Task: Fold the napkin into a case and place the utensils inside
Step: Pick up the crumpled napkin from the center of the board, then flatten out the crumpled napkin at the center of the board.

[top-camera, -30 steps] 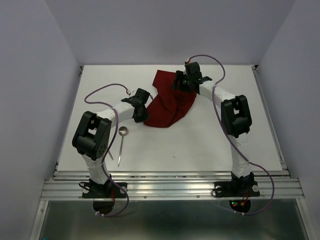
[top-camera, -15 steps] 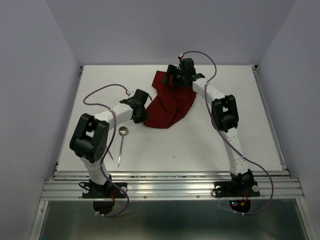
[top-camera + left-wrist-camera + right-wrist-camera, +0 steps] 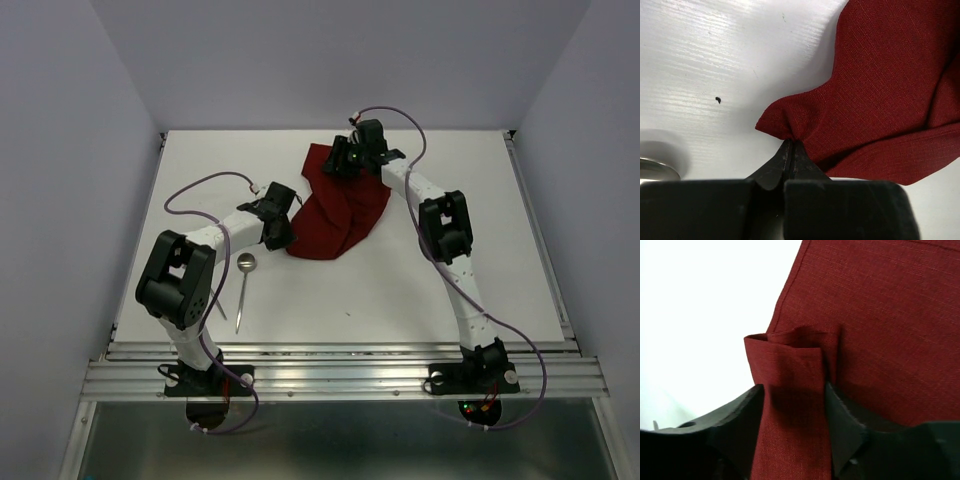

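The dark red napkin [image 3: 335, 205] lies crumpled on the white table [image 3: 420, 290], not shaped into a case. My left gripper [image 3: 283, 236] is shut on its near-left corner, and the cloth bunches at the closed tips [image 3: 791, 142]. At the napkin's far edge, my right gripper [image 3: 341, 161] has its jaws apart around an upright fold of the napkin [image 3: 790, 365]. That fold fills the gap between its fingers [image 3: 747, 405]. The spoon [image 3: 244, 285] lies left of the napkin beside my left arm. A second thin utensil [image 3: 222, 312] shows only partly beside that arm.
The spoon's bowl rim [image 3: 655, 171] shows at the left edge of the left wrist view. Grey walls close in the table on three sides. A metal rail [image 3: 340, 372] runs along the near edge by the arm bases.
My right arm has swung left along the napkin's far edge and its jaws now straddle a raised fold. The left gripper has kept its hold and barely shifted.
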You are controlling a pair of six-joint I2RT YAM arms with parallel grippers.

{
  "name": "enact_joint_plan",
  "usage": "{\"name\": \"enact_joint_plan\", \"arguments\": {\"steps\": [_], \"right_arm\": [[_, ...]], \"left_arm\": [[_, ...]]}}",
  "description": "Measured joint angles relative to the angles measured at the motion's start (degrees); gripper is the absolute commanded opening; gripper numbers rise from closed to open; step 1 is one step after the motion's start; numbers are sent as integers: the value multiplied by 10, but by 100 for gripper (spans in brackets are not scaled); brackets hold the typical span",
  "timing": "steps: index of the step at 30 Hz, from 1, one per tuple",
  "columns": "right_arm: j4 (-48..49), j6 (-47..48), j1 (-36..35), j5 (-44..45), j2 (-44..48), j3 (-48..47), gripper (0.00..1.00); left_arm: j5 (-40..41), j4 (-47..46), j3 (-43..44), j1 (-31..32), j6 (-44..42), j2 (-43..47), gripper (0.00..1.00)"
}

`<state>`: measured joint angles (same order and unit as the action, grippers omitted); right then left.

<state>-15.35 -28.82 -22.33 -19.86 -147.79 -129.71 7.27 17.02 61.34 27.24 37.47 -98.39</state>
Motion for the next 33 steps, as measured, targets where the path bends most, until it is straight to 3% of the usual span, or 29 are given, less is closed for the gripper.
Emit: {"name": "enact_joint_plan", "arguments": {"steps": [1,4,6,15,26,33], "right_arm": [[0,0,-1,-3,0,0,47],[0,-1,-3,-13,0,0,18],[0,-2,-5,-17,0,0,3],[4,-3,-4,40,63,91,1],[9,-25,83,160,394,362,1],[6,-22,125,231,557,449,1]], "left_arm": [[0,-2,0,0,0,0,0],[0,-3,-3,0,0,0,0],[-1,-6,-7,0,0,1,0],[-2,-4,-7,0,-4,8,0],[-7,42,115,-50,-65,14,0],[-24,85,256,-99,-111,15,0]]}}
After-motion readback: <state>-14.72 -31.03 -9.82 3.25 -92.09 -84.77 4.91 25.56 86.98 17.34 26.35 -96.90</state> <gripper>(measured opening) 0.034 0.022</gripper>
